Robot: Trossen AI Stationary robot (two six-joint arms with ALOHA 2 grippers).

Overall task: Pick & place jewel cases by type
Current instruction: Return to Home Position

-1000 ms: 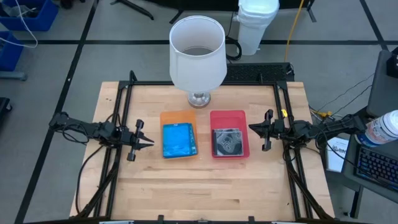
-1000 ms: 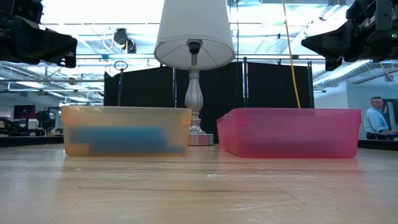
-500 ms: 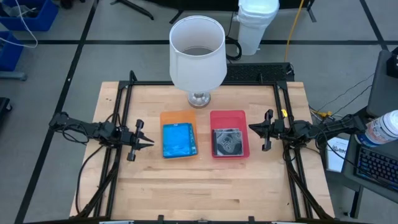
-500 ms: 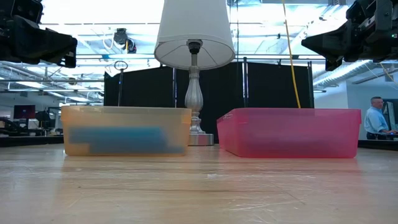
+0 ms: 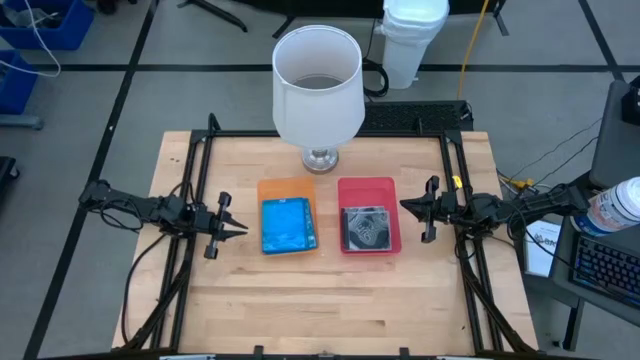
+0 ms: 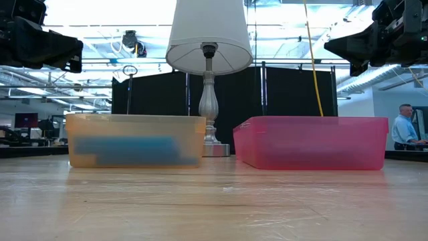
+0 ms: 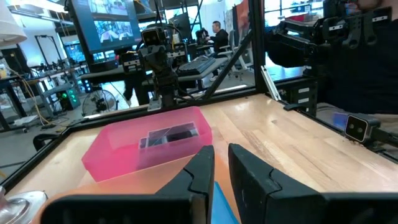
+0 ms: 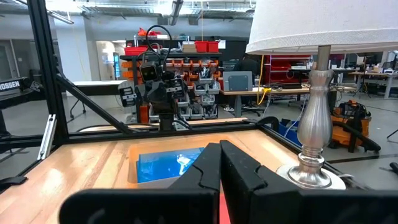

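Observation:
Bright blue jewel cases (image 5: 288, 225) lie flat in the orange tray (image 5: 287, 187) left of centre; they also show in the right wrist view (image 8: 168, 164). Dark grey/clear jewel cases (image 5: 366, 227) lie in the red tray (image 5: 367, 186) beside it, and show in the left wrist view (image 7: 171, 135). My left gripper (image 5: 243, 228) hovers above the table, left of the orange tray, nearly shut and empty (image 7: 221, 163). My right gripper (image 5: 403, 206) hovers right of the red tray, shut and empty (image 8: 219, 154).
A table lamp with a white shade (image 5: 317, 82) stands on its silver base (image 5: 320, 159) at the table's far middle, just behind the two trays. A black frame (image 5: 200, 150) runs around the table. Bare wood (image 5: 330, 300) lies toward the near edge.

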